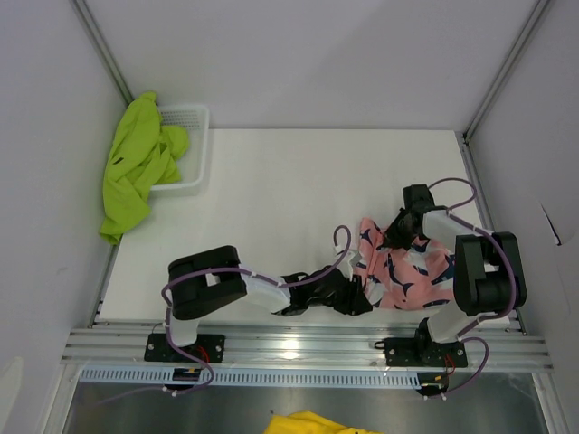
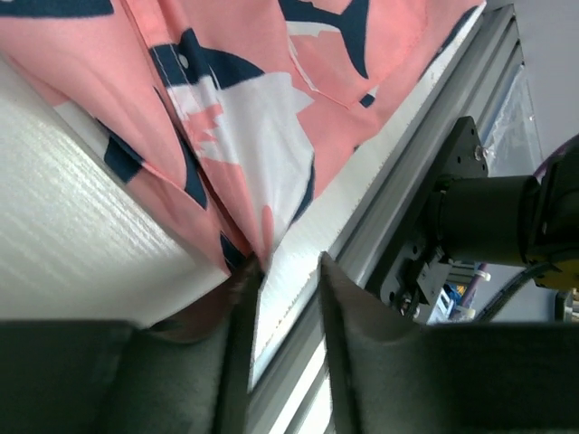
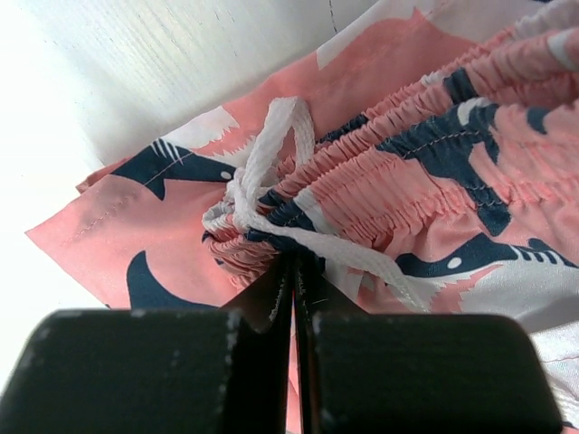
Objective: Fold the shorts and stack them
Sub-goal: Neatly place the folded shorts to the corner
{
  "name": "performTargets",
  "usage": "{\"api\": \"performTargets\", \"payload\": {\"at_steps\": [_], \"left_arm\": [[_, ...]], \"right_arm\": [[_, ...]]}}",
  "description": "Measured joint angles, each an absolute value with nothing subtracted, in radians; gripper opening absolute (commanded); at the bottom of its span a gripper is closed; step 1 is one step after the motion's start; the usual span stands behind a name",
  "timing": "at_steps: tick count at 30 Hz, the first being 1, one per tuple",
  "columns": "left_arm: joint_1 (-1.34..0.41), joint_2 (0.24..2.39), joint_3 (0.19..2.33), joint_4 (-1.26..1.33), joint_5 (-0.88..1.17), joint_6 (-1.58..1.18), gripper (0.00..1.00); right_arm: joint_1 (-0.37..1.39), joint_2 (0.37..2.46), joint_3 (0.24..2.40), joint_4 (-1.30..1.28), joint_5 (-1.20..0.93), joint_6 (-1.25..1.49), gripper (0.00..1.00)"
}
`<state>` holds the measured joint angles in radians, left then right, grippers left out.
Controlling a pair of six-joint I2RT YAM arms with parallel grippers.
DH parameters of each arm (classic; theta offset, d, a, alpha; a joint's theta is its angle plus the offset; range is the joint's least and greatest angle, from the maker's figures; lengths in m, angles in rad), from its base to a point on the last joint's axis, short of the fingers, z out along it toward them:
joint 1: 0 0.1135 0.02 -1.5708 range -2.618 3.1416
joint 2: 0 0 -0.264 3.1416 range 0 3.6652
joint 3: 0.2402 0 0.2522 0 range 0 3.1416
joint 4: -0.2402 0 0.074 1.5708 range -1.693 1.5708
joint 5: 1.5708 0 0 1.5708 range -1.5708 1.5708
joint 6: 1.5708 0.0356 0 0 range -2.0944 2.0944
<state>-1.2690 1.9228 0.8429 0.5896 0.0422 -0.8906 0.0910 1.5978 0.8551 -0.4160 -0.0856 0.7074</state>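
At the 4 o'clock corner of the counter (image 1: 289,199), hard against the near rail (image 1: 308,344), the pink shorts (image 1: 412,267) lie rumpled between the two arms. The right jaws, on the 12 o'clock side of the garment, are pinched tight on the gathered waistband (image 3: 425,163), just where the white drawstring (image 3: 271,145) bunches up. The left jaws sit at the 8 o'clock corner of the fabric and stand partly apart. A fold of hem comes to a point right at one finger (image 2: 231,362), but bare counter edge shows through the gap, so I would not call that a hold yet.

To my eye the step in hand is getting a second grip so the shorts can be spread flat for folding. Doing it well means taking the hem deep between the fingers, both layers at once, then lifting slightly before pulling. I would draw the cloth toward 11 o'clock, into the open middle, rather than work it where it lies.

The rail is the main nuisance: it runs just beside the hem at 6 o'clock, and a low pull could drag fabric over it. The right arm's base and purple cables (image 1: 452,185) crowd the 4 o'clock side. The green shorts (image 1: 136,172) hang over the white basket (image 1: 192,122) at 10 o'clock, well apart.
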Motion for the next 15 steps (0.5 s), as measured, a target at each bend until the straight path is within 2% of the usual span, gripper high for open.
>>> {"api": "performTargets", "payload": {"at_steps": [3, 8, 11, 12, 14, 15], "left_arm": [[-1.271, 1.875, 0.823, 0.558, 0.044, -0.886, 0.54], [-1.278, 1.727, 0.819, 0.378, 0.02, -0.862, 0.63], [-1.273, 1.611, 0.819, 0.281, -0.012, -0.847, 0.65], [-1.267, 1.573, 0.818, 0.257, -0.02, -0.844, 0.66], [-1.25, 1.499, 0.813, 0.215, -0.028, -0.836, 0.67], [-1.235, 1.46, 0.805, 0.195, -0.032, -0.832, 0.68]], "right_arm": [[0.089, 1.604, 0.862, -0.413, -0.081, 0.698, 0.0], [0.075, 1.607, 0.868, -0.38, -0.06, 0.671, 0.0], [0.074, 1.603, 0.868, -0.377, -0.062, 0.651, 0.13], [0.074, 1.596, 0.868, -0.378, -0.067, 0.642, 0.24], [0.074, 1.57, 0.868, -0.383, -0.077, 0.624, 0.31], [0.075, 1.546, 0.868, -0.387, -0.08, 0.615, 0.39]]}}
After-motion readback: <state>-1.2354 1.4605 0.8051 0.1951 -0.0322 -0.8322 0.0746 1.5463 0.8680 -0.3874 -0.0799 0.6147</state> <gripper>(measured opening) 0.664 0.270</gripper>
